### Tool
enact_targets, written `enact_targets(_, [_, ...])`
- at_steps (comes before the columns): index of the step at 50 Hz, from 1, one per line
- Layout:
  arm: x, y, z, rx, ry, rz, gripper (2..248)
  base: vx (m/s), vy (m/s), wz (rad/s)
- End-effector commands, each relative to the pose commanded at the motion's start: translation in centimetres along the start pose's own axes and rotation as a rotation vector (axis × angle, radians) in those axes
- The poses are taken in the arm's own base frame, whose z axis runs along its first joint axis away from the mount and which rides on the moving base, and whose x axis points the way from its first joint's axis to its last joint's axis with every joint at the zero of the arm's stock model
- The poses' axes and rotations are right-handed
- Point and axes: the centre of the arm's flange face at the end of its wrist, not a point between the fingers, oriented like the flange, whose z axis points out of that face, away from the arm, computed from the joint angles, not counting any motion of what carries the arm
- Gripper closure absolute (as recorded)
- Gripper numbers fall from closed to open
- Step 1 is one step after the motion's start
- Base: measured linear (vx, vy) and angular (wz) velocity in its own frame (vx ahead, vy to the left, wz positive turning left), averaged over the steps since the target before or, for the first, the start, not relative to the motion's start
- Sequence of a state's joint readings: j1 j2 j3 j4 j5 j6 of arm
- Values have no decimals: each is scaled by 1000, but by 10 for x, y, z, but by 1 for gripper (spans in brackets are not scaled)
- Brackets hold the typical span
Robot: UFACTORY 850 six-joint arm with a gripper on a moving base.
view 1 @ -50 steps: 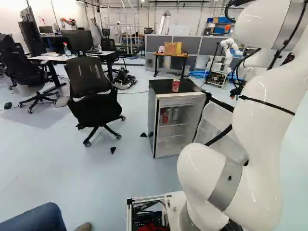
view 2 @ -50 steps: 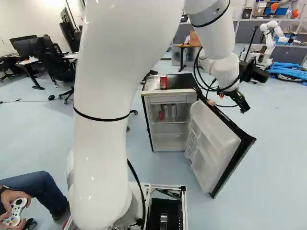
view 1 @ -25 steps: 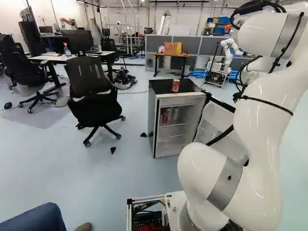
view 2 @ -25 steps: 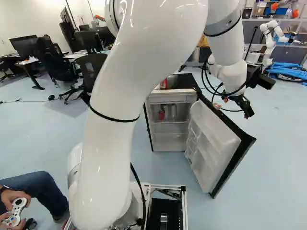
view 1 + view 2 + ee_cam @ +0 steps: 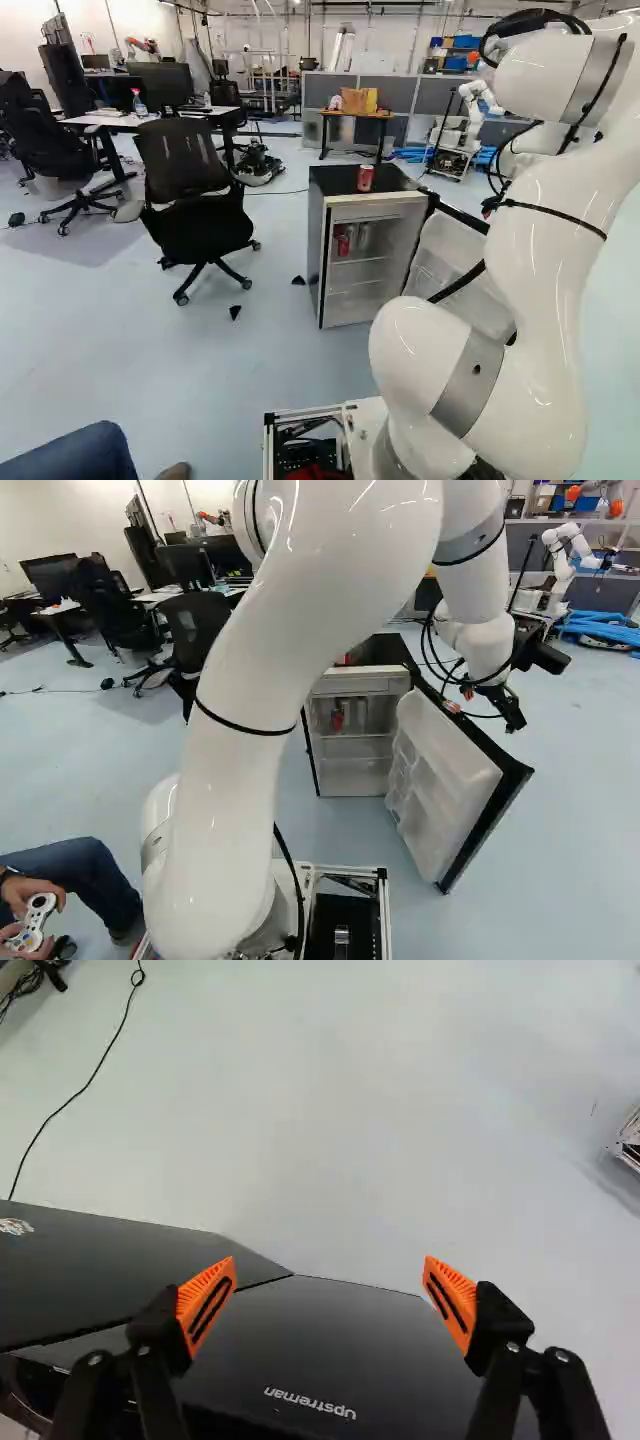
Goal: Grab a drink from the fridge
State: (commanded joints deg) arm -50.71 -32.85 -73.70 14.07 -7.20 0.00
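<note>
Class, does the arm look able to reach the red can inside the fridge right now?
Probably not directly: the fridge is open, but the tool hangs outside its door, which likely blocks a straight path to the red can.

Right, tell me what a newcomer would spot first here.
Probably the big white arm, looming at the right of the left base view. Next, ahead of it, the small fridge with its door hanging open and a red can on top. In the wrist view, the open tool's bright orange pads stand out.
</note>
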Motion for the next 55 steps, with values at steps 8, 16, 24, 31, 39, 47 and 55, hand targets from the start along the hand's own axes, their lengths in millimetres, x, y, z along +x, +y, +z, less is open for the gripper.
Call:
enact_targets(8, [-1,0,-1,0,-6,0,3,0,0,0])
enact_targets(16, [-4,1,-3,-1,-15,1,3,0,0,0])
enact_targets(24, [-7,2,-5,-2,-28,1,3,0,0,0])
enact_targets(31, [-11,3,-7,-3,-41,2,3,0,0,0])
enact_targets(39, [-16,3,-10,-4,-57,1,3,0,0,0])
enact_targets(47, [-22,4,-14,-4,-73,1,3,0,0,0])
enact_targets(55, [-28,4,-18,-5,-91,0,3,0,0,0])
